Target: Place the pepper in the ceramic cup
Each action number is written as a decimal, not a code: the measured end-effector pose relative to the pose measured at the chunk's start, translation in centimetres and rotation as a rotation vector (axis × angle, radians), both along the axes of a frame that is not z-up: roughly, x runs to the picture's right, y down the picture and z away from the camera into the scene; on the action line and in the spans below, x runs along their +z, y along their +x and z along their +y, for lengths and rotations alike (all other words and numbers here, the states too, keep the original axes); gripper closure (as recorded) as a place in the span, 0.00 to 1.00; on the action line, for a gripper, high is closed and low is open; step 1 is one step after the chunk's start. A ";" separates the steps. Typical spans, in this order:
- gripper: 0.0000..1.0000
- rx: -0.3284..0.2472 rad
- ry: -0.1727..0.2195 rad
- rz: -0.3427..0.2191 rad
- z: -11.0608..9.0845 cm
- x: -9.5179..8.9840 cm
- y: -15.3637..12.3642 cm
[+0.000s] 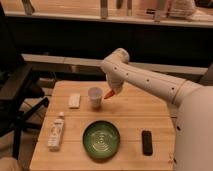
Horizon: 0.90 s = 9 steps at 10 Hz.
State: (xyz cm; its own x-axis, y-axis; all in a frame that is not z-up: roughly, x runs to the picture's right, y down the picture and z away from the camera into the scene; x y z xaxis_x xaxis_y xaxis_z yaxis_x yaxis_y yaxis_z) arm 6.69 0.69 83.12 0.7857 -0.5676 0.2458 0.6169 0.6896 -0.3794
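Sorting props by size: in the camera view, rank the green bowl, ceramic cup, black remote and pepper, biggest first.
1. green bowl
2. black remote and ceramic cup: about alike, unranked
3. pepper, held by the gripper beside the cup

A wooden table [131, 116] is seen, with five things set on it. The ceramic cup [94, 95] is stood upright toward the back, a small white flat block [74, 100] just beside it. A white bottle [56, 131] is laid flat near one edge. At the front, a green ridged bowl [101, 140] and a black bar [147, 142] are placed apart. The gripper [113, 92], closed on the pepper [108, 95], is held above the tabletop beside the cup.
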 end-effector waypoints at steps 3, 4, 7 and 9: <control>0.96 -0.043 0.004 -0.017 -0.3 0.1 -1.2; 0.96 -0.059 0.006 -0.028 -0.5 0.1 -2.0; 0.96 -0.089 0.009 -0.044 -0.6 0.1 -2.8; 0.96 -0.104 0.014 -0.053 -0.8 0.2 -3.1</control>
